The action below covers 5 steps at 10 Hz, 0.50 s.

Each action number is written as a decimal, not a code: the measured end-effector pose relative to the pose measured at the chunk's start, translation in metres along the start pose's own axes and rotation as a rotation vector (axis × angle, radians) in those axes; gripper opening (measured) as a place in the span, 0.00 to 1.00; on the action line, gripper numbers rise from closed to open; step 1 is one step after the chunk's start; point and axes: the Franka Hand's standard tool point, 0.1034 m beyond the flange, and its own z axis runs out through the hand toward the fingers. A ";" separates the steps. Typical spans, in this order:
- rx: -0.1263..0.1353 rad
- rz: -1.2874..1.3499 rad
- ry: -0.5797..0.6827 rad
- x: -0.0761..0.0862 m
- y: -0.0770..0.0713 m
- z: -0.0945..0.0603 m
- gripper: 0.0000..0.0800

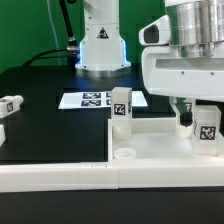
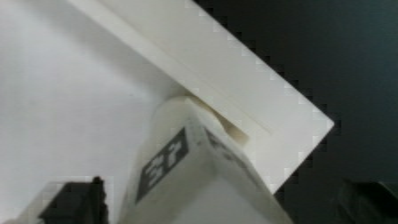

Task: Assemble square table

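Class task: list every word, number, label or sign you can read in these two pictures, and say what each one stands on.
No words, brands or numbers are readable anywhere.
A triangular warning sign on the robot base, and square black-and-white marker tags, patterns not readable as text:
on an upright leg
on the leg under the gripper
on the leg lying at the exterior view's left
on the marker board

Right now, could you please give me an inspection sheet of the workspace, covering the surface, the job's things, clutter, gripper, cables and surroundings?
Surface: black table, with the marker board lying flat near the robot base.
Job's things: square table top in the foreground; two legs standing upright at its far edge; another leg upright under the gripper; a loose leg at the exterior view's left.
Clutter: nothing seen.
Gripper: gripper open, its fingers either side of the leg beneath it.
Cables: black cable running down beside the robot base.
Surroundings: green backdrop.
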 end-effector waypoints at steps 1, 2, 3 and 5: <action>-0.034 -0.200 0.019 0.001 0.000 -0.002 0.81; -0.052 -0.363 0.034 0.003 -0.002 -0.004 0.81; -0.056 -0.485 0.035 0.004 -0.003 -0.005 0.81; -0.061 -0.571 0.035 0.004 -0.002 -0.005 0.81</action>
